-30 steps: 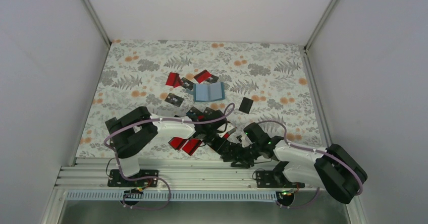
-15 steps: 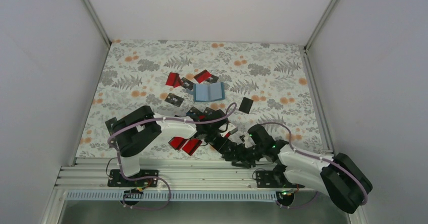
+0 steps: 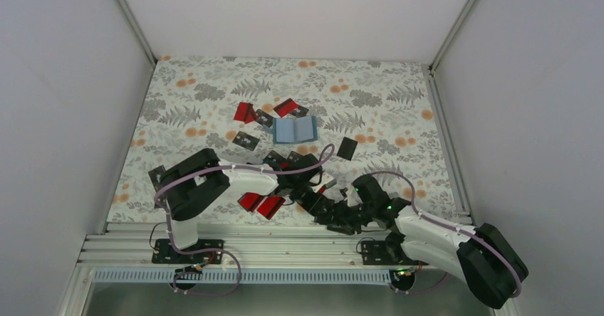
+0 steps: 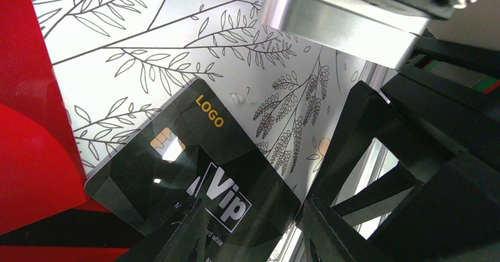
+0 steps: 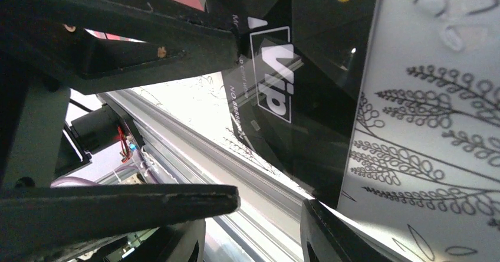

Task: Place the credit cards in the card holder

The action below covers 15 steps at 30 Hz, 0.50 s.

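A black credit card (image 4: 194, 167) with white "Vip" print lies beneath my left gripper's (image 4: 250, 209) open fingers, which do not grip it; it is flat on the table near the front edge. My right gripper (image 5: 271, 202) faces it, jaws apart, one fingertip (image 5: 321, 226) at the card's (image 5: 306, 97) lower corner. In the top view the two grippers, left (image 3: 313, 191) and right (image 3: 336, 213), meet nose to nose. The teal-blue card holder (image 3: 295, 129) lies open farther back. Loose credit cards lie around: red (image 3: 244, 112), red (image 3: 285, 107), black (image 3: 246, 141), black (image 3: 347, 148), red (image 3: 261, 203).
The metal rail (image 3: 285, 241) runs along the table's front edge just below both grippers. White walls enclose the floral table (image 3: 384, 95) on three sides. A red card (image 4: 29, 126) lies just left of the black card under the left gripper.
My right gripper has barely moved, and its jaws have narrowed. The left gripper and the black card under it have barely moved.
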Available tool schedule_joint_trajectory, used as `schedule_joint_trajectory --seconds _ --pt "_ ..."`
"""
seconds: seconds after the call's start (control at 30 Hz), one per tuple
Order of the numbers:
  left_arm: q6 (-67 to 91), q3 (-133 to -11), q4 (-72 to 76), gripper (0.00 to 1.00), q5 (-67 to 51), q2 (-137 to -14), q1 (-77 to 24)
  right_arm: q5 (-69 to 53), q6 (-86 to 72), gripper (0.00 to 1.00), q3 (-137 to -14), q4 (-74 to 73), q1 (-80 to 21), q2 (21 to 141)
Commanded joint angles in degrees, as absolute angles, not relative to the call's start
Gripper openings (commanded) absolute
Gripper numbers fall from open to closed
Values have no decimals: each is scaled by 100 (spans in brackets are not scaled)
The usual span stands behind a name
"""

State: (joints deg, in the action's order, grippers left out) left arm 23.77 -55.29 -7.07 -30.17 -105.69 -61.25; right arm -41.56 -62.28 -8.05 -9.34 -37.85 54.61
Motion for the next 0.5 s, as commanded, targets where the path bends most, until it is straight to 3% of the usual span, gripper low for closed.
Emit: schedule_joint_trajectory --seconds 0.0,0.27,0.47 --pt "2380 -5510 -433 42 -3770 -10682 -6296 -3566 -6076 43 -1042 -545 -3630 5292" --pt "2210 -5933 -1082 42 -2933 -10202 -6105 -3533 -5348 48 -1520 -2882 -3635 4730" --pt "2014 -6534 -1656 42 -2109 -10395 -5953 -3544 -5373 49 -1216 -2558 -3633 5182"
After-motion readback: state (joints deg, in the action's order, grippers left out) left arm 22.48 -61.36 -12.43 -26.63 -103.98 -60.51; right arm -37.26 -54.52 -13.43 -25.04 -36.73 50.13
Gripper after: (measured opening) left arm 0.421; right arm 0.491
